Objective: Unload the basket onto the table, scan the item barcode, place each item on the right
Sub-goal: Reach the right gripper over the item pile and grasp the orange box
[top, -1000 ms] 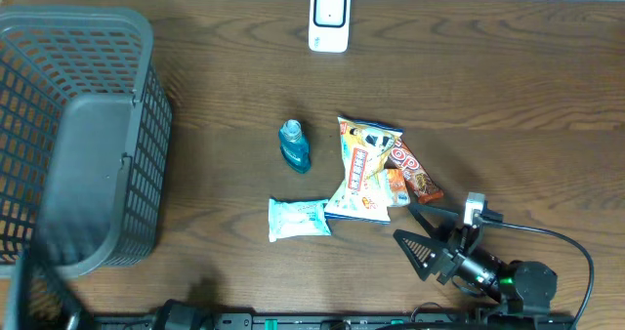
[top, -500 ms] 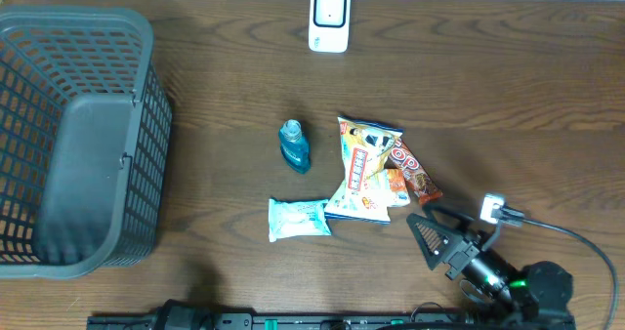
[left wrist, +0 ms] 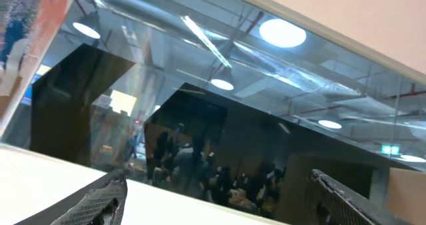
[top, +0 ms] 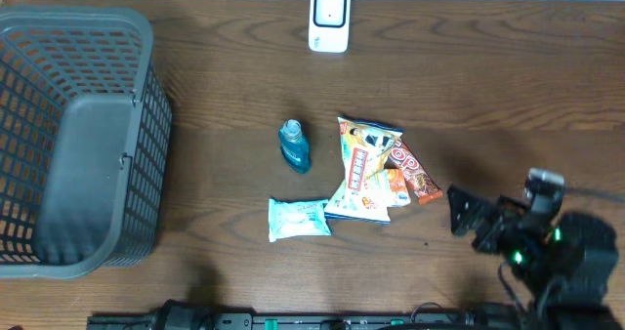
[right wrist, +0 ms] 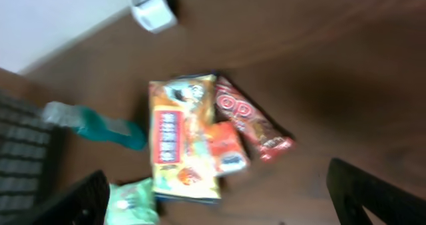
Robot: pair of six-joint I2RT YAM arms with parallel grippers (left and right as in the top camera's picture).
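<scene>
Right gripper [top: 463, 216] has jaws wide and empty near the front-right of the bench [top: 518, 86], just right of the snack pile: yellow snack bag [top: 364, 169] overlapping red bar wrapper [top: 414, 174], mid-bench. Barcode scanner [top: 329, 20] sits at the far edge with bare wood between it and the pile; grey basket [top: 156, 144] fills the left edge. Left gripper [left wrist: 216, 197] is wide too, holding nothing, aimed up at ceiling lights.
</scene>
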